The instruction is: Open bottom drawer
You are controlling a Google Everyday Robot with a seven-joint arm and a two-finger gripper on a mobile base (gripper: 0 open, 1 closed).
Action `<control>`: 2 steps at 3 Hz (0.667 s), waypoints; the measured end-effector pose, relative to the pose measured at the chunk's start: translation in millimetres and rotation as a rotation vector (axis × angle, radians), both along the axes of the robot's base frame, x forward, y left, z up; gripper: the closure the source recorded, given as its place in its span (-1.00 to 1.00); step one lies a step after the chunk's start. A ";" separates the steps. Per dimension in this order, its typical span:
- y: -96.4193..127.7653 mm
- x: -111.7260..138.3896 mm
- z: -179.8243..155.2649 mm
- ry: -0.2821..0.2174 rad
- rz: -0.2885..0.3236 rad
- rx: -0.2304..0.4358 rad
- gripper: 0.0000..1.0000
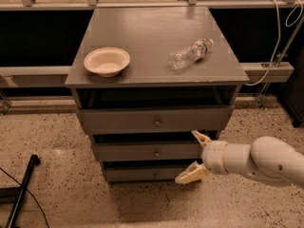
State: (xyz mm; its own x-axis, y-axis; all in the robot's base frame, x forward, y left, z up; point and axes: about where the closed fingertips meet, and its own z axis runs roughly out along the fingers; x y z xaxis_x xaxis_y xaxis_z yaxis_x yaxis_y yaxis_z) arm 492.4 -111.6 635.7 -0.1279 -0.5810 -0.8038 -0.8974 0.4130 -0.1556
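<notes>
Risks first. The hand sits well right of the small round brassy knob on the grey-painted wooden bottom drawer. That drawer is the slimmest and lowest front of three, just above the speckled floor, and looks shut.

Likely failures:
- Closing at this height would straddle the right end of the mid-sized grey middle drawer, not the knob, so the wrong front could get dragged.
- The knob is tiny, so pads may slip off on the pull.
- A skewed pull from the right side could bind the drawer in its frame.
- The lower fingertip looks right at the bottom front's right end, though contact cannot be confirmed. A bump there would press the drawer in rather than out.
- A hard tug might shake the grey desk and roll the clear plastic water bottle lying on its side. The cream round bowl is less at risk.

Pose: the white arm comes in from the lower right, roughly level, with the wrist pointing left at the drawer stack. The hand is spread wide and holds nothing. One cream finger is up by the middle drawer's right end, the other down by the bottom one. It likely needs to go left and lower to centre on the knob.
</notes>
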 end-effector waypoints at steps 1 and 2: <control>-22.8 3.9 -18.1 -0.039 -0.020 0.033 -1.00; -33.4 15.2 -33.7 -0.060 -0.040 0.027 -1.00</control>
